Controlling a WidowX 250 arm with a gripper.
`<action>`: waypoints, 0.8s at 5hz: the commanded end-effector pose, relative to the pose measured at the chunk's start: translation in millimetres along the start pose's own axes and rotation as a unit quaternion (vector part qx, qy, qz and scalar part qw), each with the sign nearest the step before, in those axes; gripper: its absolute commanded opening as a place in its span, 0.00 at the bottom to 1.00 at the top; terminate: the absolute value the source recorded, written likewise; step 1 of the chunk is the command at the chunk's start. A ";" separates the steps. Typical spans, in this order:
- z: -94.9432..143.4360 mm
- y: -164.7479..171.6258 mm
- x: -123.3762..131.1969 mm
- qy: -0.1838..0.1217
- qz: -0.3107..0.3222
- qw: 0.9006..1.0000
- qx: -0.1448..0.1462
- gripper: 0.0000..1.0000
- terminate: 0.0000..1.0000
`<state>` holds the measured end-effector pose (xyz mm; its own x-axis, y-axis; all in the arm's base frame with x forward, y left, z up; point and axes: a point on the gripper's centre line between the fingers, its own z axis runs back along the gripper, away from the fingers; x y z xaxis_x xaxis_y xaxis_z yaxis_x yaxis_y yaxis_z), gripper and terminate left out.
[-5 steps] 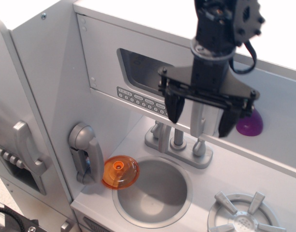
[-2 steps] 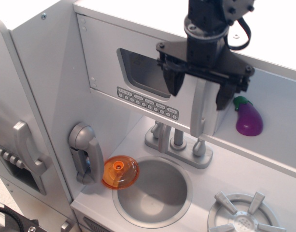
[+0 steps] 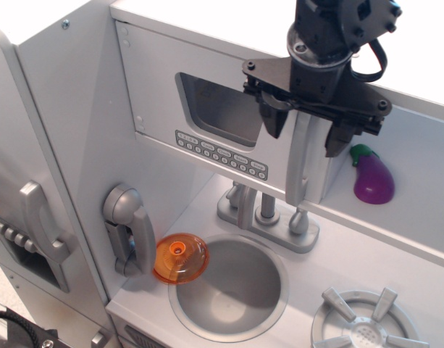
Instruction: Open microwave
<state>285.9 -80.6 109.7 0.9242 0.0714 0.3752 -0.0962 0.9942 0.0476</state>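
Microwave (image 3: 207,109) sits in the upper cabinet, door closed. Gripper (image 3: 306,136) straddles the top of the vertical handle (image 3: 298,167), fingers wide, not clamping. Door likely light, rigid; handle looks smooth, best gripped mid-length.

You see the microwave (image 3: 207,109) in matt light-grey painted board, its window clear glossy plastic and handle (image 3: 300,161) smooth grey plastic. The gripper (image 3: 306,133) looks matt black. The eggplant (image 3: 372,177) is glossy purple plastic, the sink (image 3: 229,286) satin grey.
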 end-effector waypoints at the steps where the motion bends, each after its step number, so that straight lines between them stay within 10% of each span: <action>1: 4.0 -1.6 8.6 -0.004 0.003 1.000 -0.019 0.00 0.00; 4: 15.8 11.5 -21.1 0.005 -0.022 0.999 -0.049 0.00 0.00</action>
<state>254.6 -70.3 107.5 0.9430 0.0177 0.3324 -0.0134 0.9998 -0.0152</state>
